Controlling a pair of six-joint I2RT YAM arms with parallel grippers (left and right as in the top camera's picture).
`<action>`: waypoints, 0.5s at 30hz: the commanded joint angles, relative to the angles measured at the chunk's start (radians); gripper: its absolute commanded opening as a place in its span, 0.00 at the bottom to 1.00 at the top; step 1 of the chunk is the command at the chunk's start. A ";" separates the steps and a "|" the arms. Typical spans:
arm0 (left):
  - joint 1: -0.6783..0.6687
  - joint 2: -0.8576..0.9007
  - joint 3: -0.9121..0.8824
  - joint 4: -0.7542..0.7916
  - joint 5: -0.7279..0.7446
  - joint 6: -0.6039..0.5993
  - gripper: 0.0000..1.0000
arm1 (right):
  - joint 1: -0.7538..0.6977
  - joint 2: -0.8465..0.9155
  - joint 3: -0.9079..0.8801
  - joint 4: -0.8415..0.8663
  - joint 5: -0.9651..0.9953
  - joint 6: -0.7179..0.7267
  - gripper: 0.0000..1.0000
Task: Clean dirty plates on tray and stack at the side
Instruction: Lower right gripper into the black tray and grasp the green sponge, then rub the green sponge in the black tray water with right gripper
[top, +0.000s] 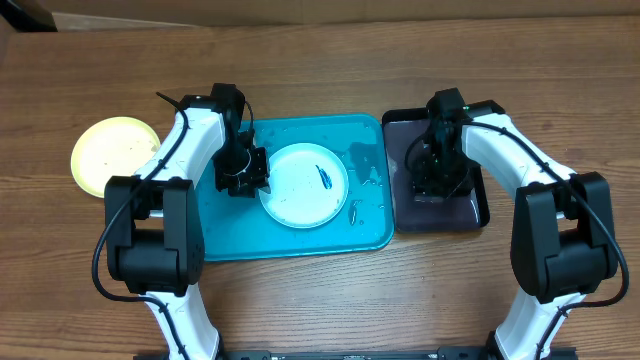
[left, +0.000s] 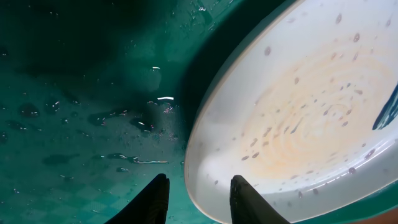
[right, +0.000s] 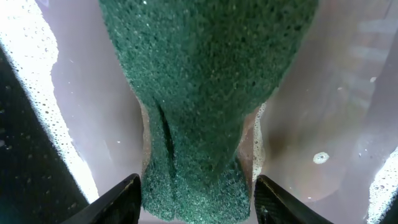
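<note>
The left pincer (left: 200, 180) straddled the rim of the white plate (left: 298, 112); whether it truly clamped, I couldn't tell. Wet as it was, the plate might slide free onto the teal tray (top: 300, 240) beneath. The right pincer (right: 198, 183) squeezed the green sponge (right: 199, 93) inside the black tray (top: 475, 215), its walls close around. Outward of the left pincer the yellow plate (top: 112, 155) lay on open tabletop (top: 330, 300).

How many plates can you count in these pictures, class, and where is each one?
2. A pale yellow plate lies on the table, left of the teal tray. A white plate sits in that tray. More may be hidden under the arms or the white plate.
</note>
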 joint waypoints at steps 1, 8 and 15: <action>-0.014 -0.008 -0.006 -0.002 -0.005 -0.010 0.35 | 0.006 -0.016 -0.006 0.007 0.006 0.009 0.34; -0.014 -0.008 -0.006 -0.001 -0.006 -0.009 0.35 | 0.000 -0.016 0.035 -0.024 0.006 0.008 0.49; -0.014 -0.008 -0.006 0.001 -0.006 -0.010 0.35 | -0.017 -0.016 0.138 -0.041 0.007 0.008 0.68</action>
